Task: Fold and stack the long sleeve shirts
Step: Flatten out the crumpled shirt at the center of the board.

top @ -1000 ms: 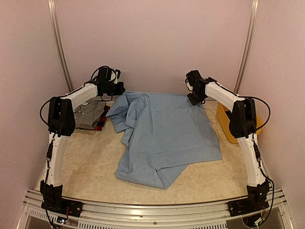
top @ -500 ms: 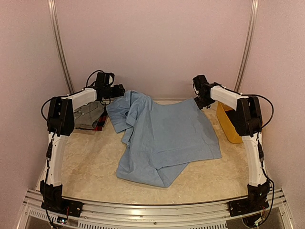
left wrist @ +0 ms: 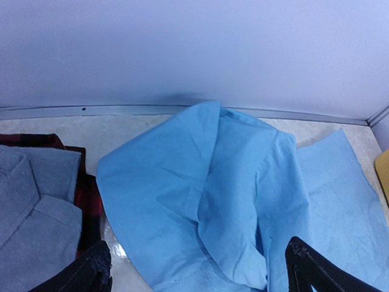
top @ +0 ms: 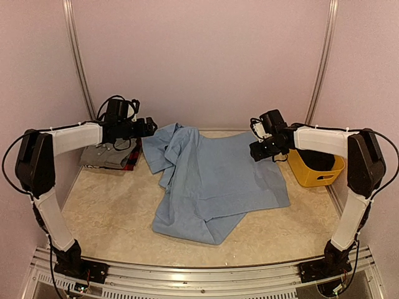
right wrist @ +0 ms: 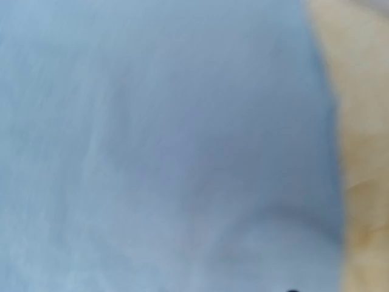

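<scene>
A light blue long sleeve shirt [top: 218,180] lies spread across the middle of the table, bunched at its far left [left wrist: 206,194]. A grey shirt [top: 106,154] lies folded on a red-and-black plaid shirt [top: 132,163] at the far left; the left wrist view also shows the grey shirt [left wrist: 36,207] and the plaid shirt [left wrist: 86,194]. My left gripper [top: 148,126] hovers just left of the blue shirt's bunched part, jaws wide open and empty [left wrist: 197,277]. My right gripper [top: 255,151] hangs over the shirt's far right part. Its wrist view shows blurred blue cloth [right wrist: 164,146] and no grip.
A yellow plastic basket [top: 315,169] stands at the right edge, partly under the right forearm. Pink walls close in the back and both sides. Bare table [top: 112,212] shows in front of the folded shirts.
Both grippers have let go of the blue shirt's far edge, which now lies flat. The left gripper drew back left and opened wide. The right gripper moved nearer, over the shirt.
</scene>
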Controlling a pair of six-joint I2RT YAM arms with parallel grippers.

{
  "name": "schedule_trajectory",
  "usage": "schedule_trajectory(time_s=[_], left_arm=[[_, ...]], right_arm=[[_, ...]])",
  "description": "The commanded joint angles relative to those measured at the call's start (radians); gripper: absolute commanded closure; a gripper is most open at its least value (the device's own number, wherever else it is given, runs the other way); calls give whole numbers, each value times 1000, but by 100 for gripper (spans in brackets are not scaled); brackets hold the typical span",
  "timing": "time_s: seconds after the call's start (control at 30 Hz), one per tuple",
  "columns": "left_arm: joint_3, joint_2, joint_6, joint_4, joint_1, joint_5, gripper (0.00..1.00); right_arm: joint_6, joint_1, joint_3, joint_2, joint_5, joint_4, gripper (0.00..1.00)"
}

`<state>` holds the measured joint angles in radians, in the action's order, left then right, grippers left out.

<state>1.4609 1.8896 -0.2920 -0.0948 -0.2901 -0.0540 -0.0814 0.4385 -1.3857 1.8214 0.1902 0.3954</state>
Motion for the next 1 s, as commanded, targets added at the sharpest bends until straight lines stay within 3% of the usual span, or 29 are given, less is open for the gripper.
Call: schedule_trajectory(time_s=[0.0, 0.23, 0.5, 0.73, 0.97], left_arm=[[-241, -141, -21, 60, -97, -90, 10], [-486, -238, -141, 195, -177, -299, 24], [-510, -78, -209, 338, -178, -465, 30], [-453, 59, -222, 349, -173, -423, 34], [-507, 51, -233, 301, -153, -298, 40]], right_arm=[[-56, 2, 109, 4, -169, -89, 40], [-93, 3, 224, 6, -250, -147, 41], [-139, -28, 248, 84, -206, -126, 41], [-148, -63, 277, 120, -174, -121, 42], [-179, -97, 321, 106, -113, -77, 41]])
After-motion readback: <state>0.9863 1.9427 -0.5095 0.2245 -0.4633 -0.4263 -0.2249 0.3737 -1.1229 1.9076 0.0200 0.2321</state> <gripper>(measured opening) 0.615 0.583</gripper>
